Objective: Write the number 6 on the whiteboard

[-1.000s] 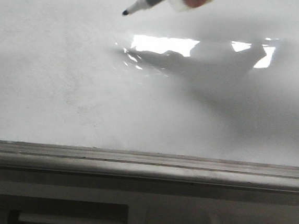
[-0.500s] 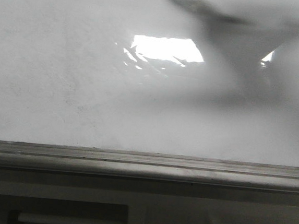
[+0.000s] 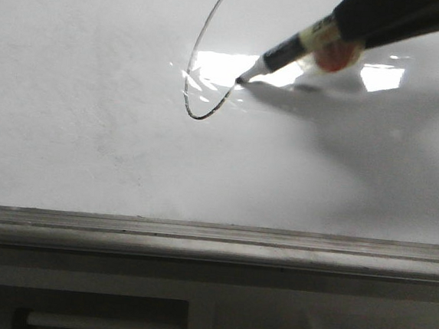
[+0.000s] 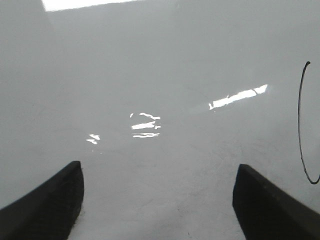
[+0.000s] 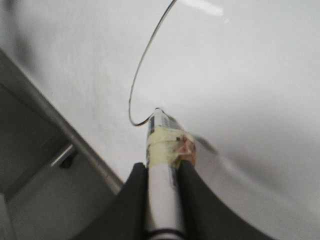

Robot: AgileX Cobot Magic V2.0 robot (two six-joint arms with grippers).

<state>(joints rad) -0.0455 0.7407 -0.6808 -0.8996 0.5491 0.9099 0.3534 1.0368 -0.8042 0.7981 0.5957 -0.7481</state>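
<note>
The right arm's fingers (image 5: 162, 185) pinch a taped marker (image 3: 291, 54) whose tip touches the whiteboard (image 3: 92, 122), at the end of the unfinished number 6 (image 3: 199, 70): a long curved stroke hooking back up, its loop not yet closed. The stroke lies across the bright glare, well back from the grey tray rail (image 3: 213, 241) along the near edge. The left arm's fingers (image 4: 160, 205) hang spread wide over bare board beside the stroke, holding nothing.
</note>
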